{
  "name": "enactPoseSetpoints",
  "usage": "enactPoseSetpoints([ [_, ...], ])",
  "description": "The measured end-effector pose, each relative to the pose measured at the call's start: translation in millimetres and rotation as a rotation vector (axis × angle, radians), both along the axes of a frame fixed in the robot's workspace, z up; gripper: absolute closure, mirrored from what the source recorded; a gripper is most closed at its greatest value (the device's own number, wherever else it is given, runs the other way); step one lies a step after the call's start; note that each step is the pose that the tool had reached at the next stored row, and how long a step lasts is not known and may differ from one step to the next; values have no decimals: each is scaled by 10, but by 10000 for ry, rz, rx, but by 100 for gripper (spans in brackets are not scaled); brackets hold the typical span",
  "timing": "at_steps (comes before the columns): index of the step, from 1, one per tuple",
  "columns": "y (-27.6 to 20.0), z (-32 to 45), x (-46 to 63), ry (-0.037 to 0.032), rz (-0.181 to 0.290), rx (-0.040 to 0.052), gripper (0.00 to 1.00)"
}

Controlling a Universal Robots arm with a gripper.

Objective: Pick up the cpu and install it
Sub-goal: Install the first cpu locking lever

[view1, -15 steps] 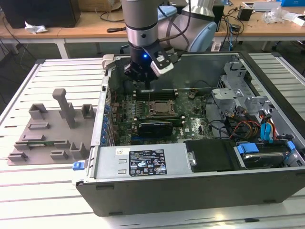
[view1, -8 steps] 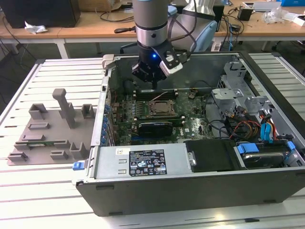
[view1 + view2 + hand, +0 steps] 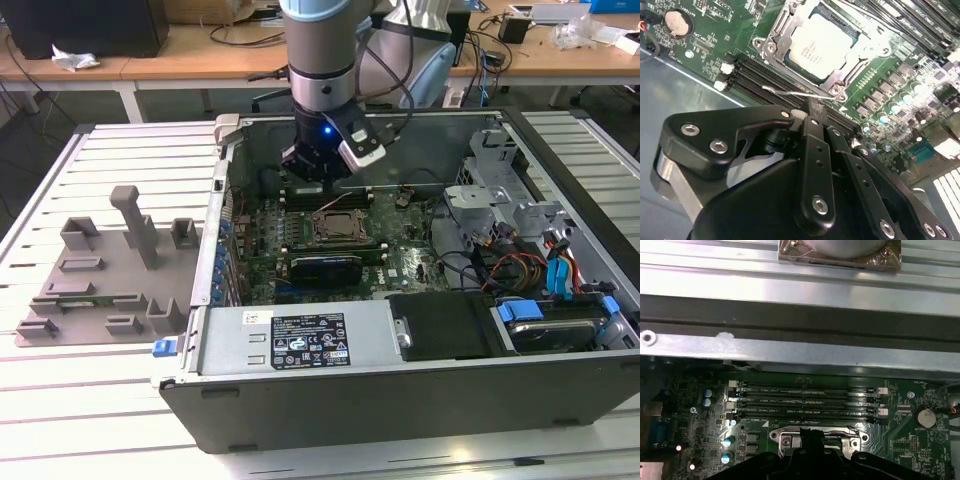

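In the second wrist view, the small flat square cpu with a shiny silver top and pale rim (image 3: 821, 46) is seen seated inside the grey metal socket frame (image 3: 769, 37) on the green motherboard (image 3: 715, 47). The gripper (image 3: 811, 106) is held near it but apart, its black fingers (image 3: 812, 145) clenched together on nothing. In the exterior view, the open black computer case (image 3: 400, 415) is shown on the slatted white desk (image 3: 110, 150), with a grey moulded plastic tray (image 3: 100, 290) at the exterior view's left.

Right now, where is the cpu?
In the second wrist view, the cpu sits in its socket on the motherboard, beside the memory slots.
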State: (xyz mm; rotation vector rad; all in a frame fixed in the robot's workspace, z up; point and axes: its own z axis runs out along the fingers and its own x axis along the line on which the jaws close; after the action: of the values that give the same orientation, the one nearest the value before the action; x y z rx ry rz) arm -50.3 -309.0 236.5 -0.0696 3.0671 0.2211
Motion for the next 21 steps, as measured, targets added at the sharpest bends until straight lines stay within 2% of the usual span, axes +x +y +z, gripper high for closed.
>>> enactPoseSetpoints([
  [2,0,-60,19,-1,0,1,89],
  [10,11,-129,59,-2,-2,-20,89],
  [13,13,-177,60,-68,-1,-15,89],
  [21,13,-210,60,-247,-1,70,89],
])
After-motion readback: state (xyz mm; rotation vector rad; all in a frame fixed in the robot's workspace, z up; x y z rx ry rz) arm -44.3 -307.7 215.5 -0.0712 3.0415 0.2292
